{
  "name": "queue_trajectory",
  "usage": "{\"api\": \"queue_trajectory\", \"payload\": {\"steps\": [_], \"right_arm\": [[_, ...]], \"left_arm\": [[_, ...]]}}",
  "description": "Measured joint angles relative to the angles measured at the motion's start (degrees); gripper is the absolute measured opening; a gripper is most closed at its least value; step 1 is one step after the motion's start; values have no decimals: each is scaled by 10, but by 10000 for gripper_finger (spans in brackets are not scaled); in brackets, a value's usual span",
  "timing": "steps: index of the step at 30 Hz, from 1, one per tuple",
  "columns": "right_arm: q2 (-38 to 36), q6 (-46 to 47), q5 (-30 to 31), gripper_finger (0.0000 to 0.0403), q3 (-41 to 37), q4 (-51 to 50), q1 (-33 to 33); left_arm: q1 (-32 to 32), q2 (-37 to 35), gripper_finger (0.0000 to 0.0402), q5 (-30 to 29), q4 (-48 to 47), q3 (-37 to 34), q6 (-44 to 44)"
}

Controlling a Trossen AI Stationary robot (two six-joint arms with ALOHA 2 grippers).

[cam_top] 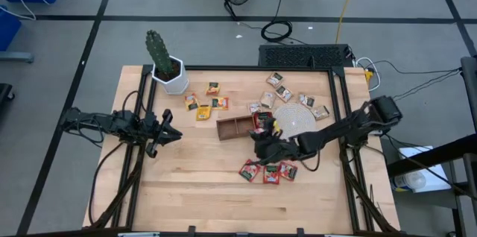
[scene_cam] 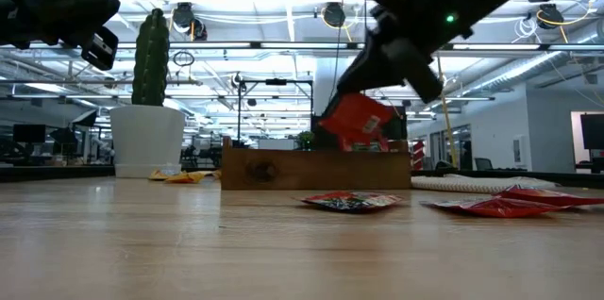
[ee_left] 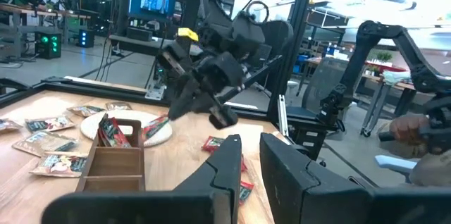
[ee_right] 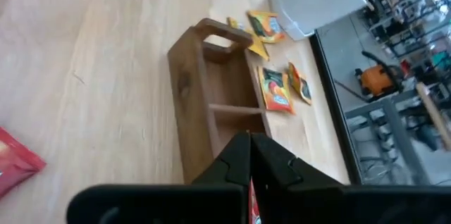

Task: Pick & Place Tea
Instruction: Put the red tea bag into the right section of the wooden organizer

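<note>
Two dark fingers of your right gripper (scene_cam: 363, 102) pinch a red square tea sachet (scene_cam: 357, 121) just above the brown wooden three-compartment tray (scene_cam: 316, 170); three more red sachets (cam_top: 268, 171) lie behind it. Your left gripper (cam_top: 173, 134) waits apart, nearly closed, empty.

Both arms are matte black, built of blocky jointed segments with thin black cables looped along them. The right gripper (scene_cam: 373, 102) carries a small green light on its housing. The left gripper (ee_left: 250, 164) ends in two broad, flat, dark fingers (ee_left: 224, 160) with angular edges.
</note>
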Motion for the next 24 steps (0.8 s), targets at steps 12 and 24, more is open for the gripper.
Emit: {"api": "queue_trajectory", "payload": {"steps": [12,24], "right_arm": [[-99,87,-97,0,-260,388,-74],[-51,163,-195,0,-321,565,-145]], "left_arm": [[0,0,58,0,0,0,0],[0,0,58,0,0,0,0]]}}
